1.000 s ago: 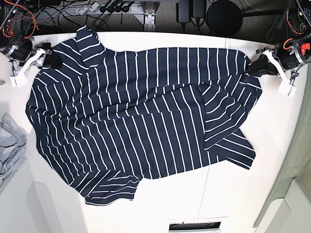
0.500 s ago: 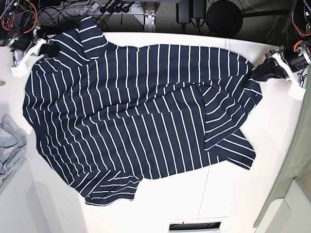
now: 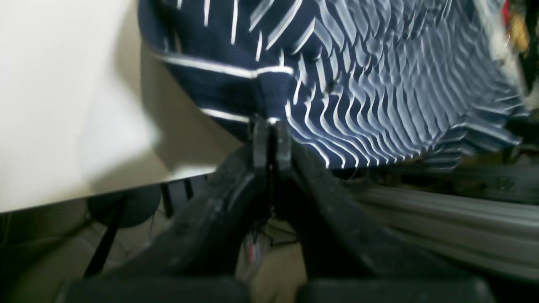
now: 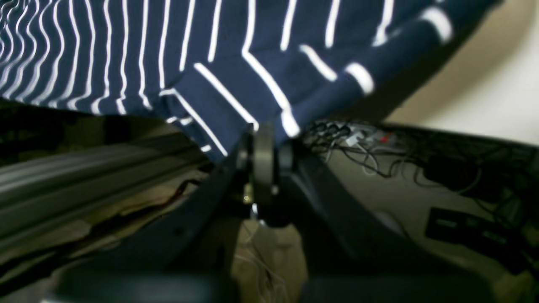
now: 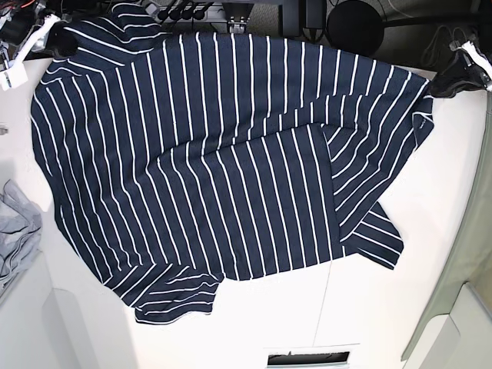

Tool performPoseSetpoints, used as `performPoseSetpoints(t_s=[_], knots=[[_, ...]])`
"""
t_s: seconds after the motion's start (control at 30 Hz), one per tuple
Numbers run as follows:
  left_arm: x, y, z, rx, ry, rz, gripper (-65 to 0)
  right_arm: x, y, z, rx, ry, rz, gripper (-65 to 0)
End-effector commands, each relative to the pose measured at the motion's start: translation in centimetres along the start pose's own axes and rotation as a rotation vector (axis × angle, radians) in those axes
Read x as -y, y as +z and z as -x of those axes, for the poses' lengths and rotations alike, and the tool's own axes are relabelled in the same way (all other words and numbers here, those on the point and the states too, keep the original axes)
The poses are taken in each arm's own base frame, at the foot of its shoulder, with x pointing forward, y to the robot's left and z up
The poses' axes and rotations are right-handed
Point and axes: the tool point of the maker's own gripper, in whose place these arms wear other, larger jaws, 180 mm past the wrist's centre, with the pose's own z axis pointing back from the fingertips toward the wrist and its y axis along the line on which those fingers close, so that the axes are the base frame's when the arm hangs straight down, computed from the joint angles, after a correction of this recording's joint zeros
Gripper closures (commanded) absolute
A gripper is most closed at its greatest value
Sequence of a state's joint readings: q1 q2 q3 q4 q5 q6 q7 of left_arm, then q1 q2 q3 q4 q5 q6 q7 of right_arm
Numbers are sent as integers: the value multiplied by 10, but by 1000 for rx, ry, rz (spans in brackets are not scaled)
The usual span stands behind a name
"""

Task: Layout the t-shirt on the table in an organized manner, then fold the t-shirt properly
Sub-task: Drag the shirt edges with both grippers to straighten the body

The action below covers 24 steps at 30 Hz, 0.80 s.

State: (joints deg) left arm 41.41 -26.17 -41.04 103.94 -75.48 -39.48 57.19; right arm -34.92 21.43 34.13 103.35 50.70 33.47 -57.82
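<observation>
Navy cloth with thin white stripes fills most of my base view: the shirt [image 5: 215, 161] is stretched wide across the white worktop [image 5: 384, 307], its top edge pulled taut along the upper edge of the frame and past the worktop's far border. Lower down it lies on the surface, with a folded flap at lower right and a crumpled hem at lower left.

My right gripper [image 5: 58, 34] sits in the upper left corner of the base view, jaws closed on a corner of the shirt. In the right wrist view I see the gripper [image 4: 263, 139] pinched shut on a bunched fold at the cloth's edge, with the fabric fanning up and away to the left and cables on the floor below at right.

My left gripper [image 5: 442, 81] is at the upper right of the base view, jaws closed on the opposite corner. The left wrist view shows that gripper [image 3: 271, 126] clamped tight on a hemmed edge, the striped cloth spreading to the upper right, blurred, and the worktop's pale surface at upper left.

Grey cloth [image 5: 15, 238] lies at the left edge of the base view, just beside the shirt. A thin dark seam [image 5: 323, 307] runs down the worktop from under the shirt's lower edge.
</observation>
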Motion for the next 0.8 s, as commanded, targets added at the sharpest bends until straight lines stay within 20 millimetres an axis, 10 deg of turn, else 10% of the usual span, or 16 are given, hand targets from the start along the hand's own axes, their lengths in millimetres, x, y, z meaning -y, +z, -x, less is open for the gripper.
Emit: performPoseSetpoints(t_s=[0.0,0.27,0.77], knots=[[4,7,-5,25,4,13,0,0,8,-6,21,26,4,0],[4,25,-21,158,82,24,0,5,28,-24,95,52,50,0],[-21,-2,-46,239,40,-45,0,24,19,-128,349,84,61,0]])
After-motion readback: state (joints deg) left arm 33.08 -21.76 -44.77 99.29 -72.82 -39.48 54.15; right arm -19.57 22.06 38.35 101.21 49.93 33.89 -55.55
